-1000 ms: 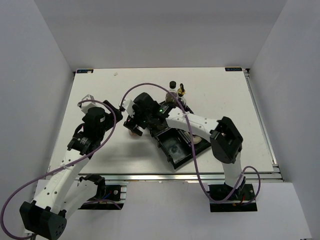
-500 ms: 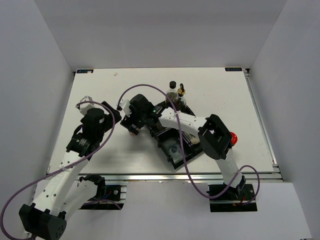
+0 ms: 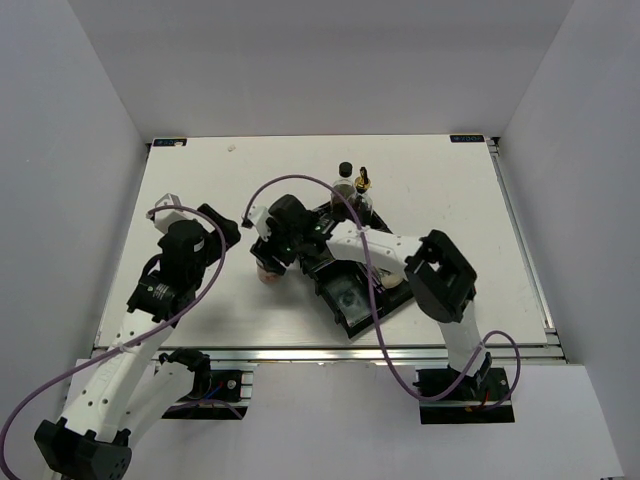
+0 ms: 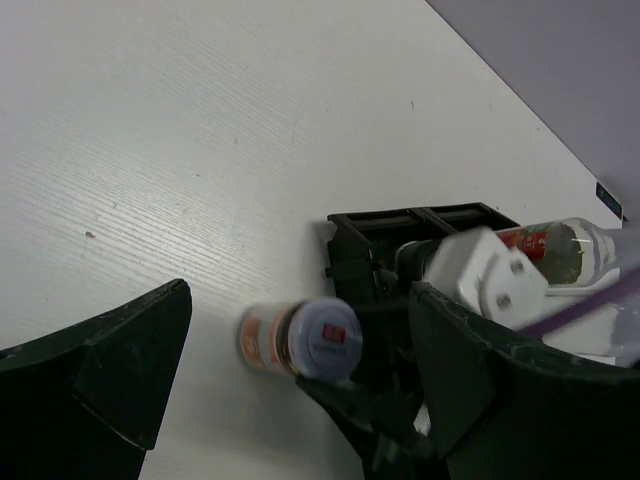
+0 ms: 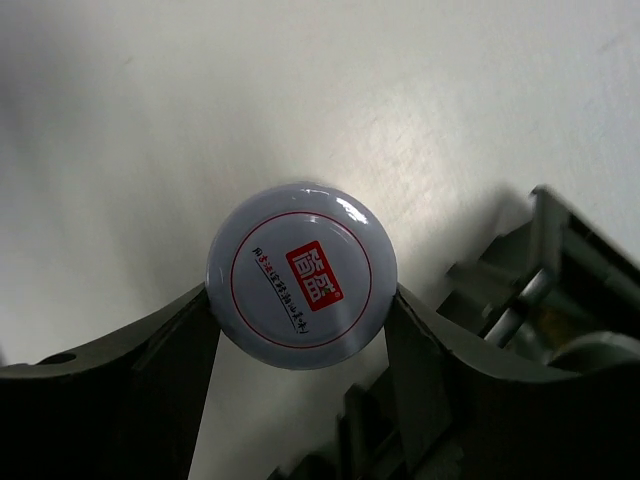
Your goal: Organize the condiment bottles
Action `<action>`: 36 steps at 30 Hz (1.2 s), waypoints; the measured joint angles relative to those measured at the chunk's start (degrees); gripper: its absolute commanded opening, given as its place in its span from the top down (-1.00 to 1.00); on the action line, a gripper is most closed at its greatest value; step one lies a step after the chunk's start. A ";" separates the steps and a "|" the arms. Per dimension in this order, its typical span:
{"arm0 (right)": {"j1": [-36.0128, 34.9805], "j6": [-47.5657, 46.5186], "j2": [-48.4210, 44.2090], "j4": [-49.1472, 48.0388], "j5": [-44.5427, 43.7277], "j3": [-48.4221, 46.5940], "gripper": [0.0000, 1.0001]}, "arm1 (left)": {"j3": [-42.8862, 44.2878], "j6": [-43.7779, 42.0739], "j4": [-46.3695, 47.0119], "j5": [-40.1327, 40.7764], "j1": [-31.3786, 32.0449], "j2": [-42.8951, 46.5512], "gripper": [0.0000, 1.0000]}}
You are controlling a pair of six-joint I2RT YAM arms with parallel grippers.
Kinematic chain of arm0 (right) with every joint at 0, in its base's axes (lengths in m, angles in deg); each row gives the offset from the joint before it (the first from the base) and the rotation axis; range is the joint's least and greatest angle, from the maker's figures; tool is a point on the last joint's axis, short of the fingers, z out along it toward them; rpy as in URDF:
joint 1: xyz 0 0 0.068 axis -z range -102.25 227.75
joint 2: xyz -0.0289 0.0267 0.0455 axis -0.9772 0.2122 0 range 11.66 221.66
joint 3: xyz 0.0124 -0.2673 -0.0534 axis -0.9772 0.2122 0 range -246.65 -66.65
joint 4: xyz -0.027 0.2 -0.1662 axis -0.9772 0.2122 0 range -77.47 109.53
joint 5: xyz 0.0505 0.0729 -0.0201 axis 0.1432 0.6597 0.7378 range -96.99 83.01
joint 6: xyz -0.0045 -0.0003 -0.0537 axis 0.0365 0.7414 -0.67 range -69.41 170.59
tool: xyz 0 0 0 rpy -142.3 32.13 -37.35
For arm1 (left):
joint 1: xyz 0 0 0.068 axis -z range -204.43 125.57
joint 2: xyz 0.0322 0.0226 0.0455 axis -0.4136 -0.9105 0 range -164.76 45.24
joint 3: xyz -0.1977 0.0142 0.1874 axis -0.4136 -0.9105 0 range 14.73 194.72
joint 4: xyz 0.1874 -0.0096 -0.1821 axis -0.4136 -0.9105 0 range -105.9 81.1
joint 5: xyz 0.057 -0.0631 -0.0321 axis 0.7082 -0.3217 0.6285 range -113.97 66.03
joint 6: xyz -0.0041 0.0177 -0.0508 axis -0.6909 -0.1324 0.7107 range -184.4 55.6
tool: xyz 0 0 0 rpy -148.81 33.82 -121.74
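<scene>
white-lid jar (image 5: 301, 277) clamped at frame centre by right gripper (image 5: 300, 305), tray (image 5: 590, 270) seen at right edge, left gripper (image 3: 226, 226) spread wide, nothing held

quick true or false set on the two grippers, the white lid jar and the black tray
1. The right gripper is shut on the white-lidded jar. True.
2. The left gripper holds a bottle. False: its jaws stand wide open with nothing between them.
3. The jar's lid carries a red square mark inside a thin red ring. True.
4. The jar sits inside a compartment of the black tray. False: it is outside the tray, beside it, over the white table.
5. A black-capped bottle and a gold-spouted bottle stand side by side at the tray's far end. True.
</scene>
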 measured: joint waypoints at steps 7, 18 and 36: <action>-1.64 2.10 -17.66 -0.70 4.04 15.28 0.89 | -0.63 0.39 0.17 0.42 -0.26 0.98 -0.96; -2.32 10.40 -47.69 -0.87 -6.67 32.79 0.94 | -1.27 0.39 0.76 -0.13 -0.26 1.11 -0.96; 1.22 18.21 -43.93 3.74 -24.72 40.09 0.87 | -1.46 0.39 1.44 -0.15 -0.26 0.59 -0.96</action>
